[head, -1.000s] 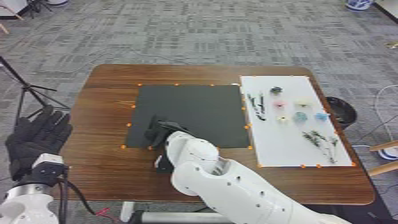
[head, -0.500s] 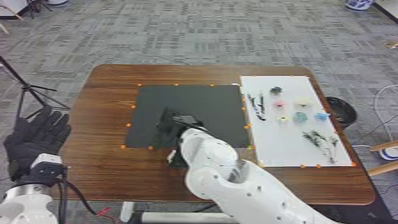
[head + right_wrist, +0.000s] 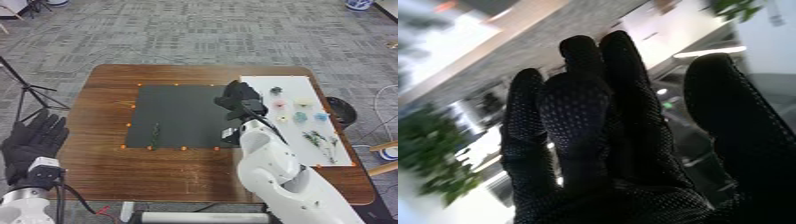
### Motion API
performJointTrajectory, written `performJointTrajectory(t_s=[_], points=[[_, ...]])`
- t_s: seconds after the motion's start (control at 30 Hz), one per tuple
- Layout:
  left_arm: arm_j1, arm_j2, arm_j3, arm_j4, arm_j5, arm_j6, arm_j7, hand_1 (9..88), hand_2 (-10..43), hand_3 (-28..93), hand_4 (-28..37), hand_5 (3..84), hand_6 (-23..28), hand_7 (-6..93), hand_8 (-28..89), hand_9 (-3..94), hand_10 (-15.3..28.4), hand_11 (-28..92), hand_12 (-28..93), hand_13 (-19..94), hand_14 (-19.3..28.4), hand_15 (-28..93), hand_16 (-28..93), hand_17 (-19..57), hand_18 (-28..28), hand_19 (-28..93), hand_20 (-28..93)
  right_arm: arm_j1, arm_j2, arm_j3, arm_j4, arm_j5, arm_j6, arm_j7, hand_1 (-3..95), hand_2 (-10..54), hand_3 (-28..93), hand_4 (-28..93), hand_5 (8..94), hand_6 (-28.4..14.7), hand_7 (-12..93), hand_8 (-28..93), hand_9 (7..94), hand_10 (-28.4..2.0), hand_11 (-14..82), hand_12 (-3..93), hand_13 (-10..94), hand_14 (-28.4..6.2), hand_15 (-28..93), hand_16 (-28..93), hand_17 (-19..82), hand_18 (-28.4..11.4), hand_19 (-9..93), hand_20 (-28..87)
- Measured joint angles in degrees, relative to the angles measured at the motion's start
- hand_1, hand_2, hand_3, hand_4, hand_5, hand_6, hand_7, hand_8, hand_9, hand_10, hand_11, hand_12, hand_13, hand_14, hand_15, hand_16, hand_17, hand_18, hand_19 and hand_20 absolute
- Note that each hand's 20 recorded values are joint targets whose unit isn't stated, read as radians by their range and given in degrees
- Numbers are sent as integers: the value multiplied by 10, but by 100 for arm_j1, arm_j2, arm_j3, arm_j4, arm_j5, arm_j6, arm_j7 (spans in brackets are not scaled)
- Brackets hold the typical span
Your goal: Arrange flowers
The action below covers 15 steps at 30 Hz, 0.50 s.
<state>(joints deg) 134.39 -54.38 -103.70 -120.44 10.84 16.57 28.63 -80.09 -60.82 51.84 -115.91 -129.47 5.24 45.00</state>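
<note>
2 white arms with small dark spots and black cables bear hands in black gloves.

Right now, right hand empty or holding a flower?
Empty: in the right wrist view, the right hand has its fingers mostly extended, thumb apart, with no flower or stem between them.

My head view gives me soft, even light over the table and the right hand. In my right wrist view, white glare behind leaves it nearly black.
</note>
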Motion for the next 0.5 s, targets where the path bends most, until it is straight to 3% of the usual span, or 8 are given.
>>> performJointTrajectory(t_s=[0.2, 0.3, 0.5], points=[[127, -31, -45, -65, -15, 10, 58, 230, 167, 715, -283, 433, 73, 133, -98, 374, 153, 237, 94, 274, 147, 341, -55, -56, 119, 263, 120, -754, 500, 1109, -479, 335, -1230, 307, 321, -51, 734, -166, 645, -93, 237, -67, 672, -222, 168, 175, 707, -129, 673, 301, 299, -284, 824, 234], [168, -52, -58, -91, -15, 13, 69, 230, 167, 715, -283, 433, 73, 132, -99, 374, 153, 237, 94, 274, 147, 340, -56, -55, 118, 262, 120, -1037, 694, 1484, -509, 202, -1282, 463, 319, -62, 732, -167, 622, -110, 155, -61, 638, -234, 158, 174, 679, -143, 681, 296, 289, -284, 816, 244], [231, -103, -110, -127, -17, 30, 81, 230, 167, 715, -283, 433, 72, 133, -98, 374, 153, 237, 94, 274, 147, 340, -56, -55, 119, 262, 120, -1438, 1022, 2112, -507, 118, -1263, 742, 319, -90, 725, -174, 599, -117, 135, -50, 606, -243, 156, 179, 654, -155, 696, 288, 286, -284, 811, 258]])
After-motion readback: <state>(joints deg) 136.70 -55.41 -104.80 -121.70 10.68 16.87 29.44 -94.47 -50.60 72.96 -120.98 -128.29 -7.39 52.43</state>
